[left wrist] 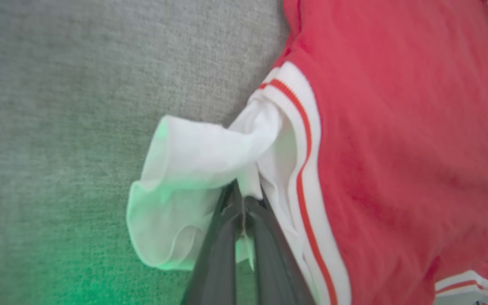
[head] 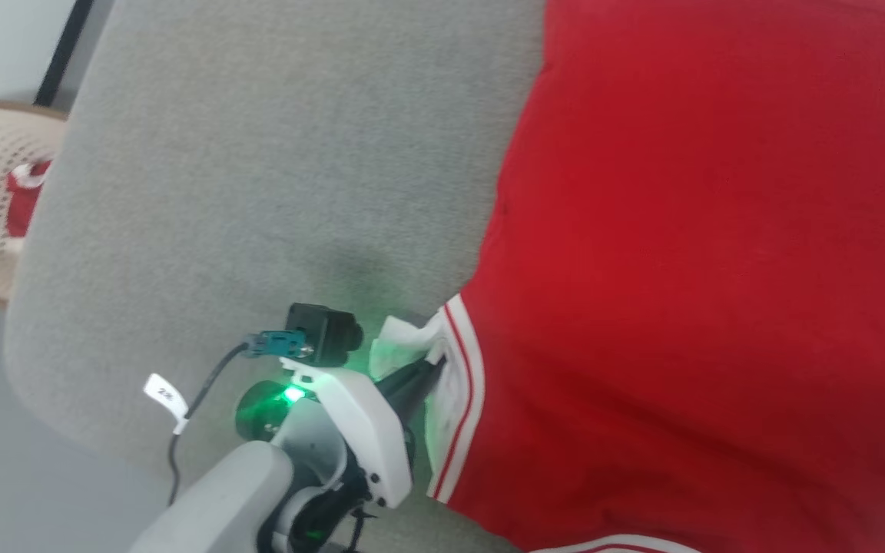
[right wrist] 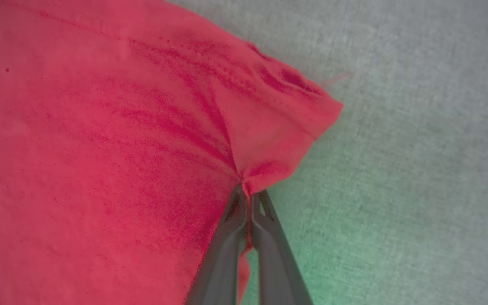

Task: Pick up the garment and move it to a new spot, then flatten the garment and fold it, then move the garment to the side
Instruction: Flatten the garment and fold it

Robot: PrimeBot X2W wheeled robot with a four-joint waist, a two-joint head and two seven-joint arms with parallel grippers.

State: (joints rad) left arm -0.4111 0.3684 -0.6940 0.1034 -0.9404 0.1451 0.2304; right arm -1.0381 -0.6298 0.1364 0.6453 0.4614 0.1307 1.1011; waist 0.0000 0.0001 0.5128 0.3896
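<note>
Red garment lies spread, unfolded, on grey surface; left gripper clamps its white sleeve at seven o'clock, right gripper clamps a red corner. Folding apparently remains.

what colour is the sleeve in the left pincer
The sleeve is white; best in the left wrist view.
</note>
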